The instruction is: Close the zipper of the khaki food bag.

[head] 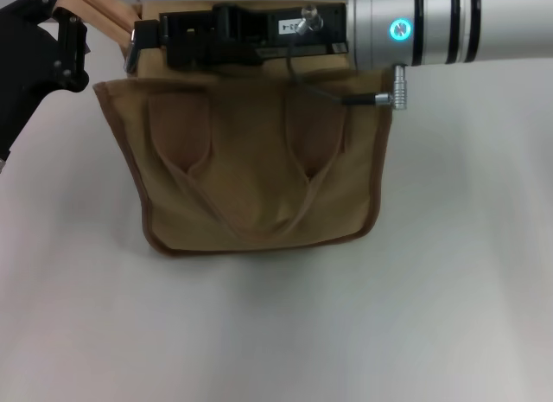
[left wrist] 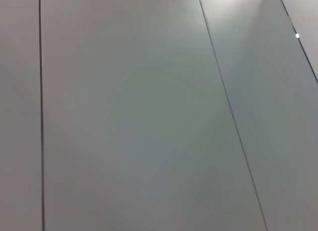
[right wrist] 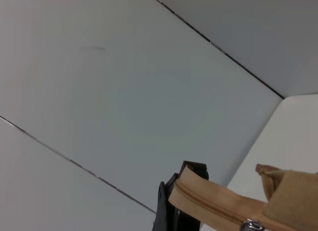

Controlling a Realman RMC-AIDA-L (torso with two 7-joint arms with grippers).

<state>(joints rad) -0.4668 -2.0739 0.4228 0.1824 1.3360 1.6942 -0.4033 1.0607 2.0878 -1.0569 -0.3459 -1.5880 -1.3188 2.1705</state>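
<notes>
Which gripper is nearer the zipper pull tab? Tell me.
Right. The right gripper sits over the khaki food bag's top by the zipper pull tab; the left gripper holds the bag's left corner.

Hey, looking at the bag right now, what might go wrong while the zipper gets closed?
The left pincer holds only the bag's far left corner, so the soft canvas may slip or bunch when pulled. The right arm covers the bag's top in the head view, and the small metal pull sits at the edge of the right wrist view, so it is easily missed.
</notes>
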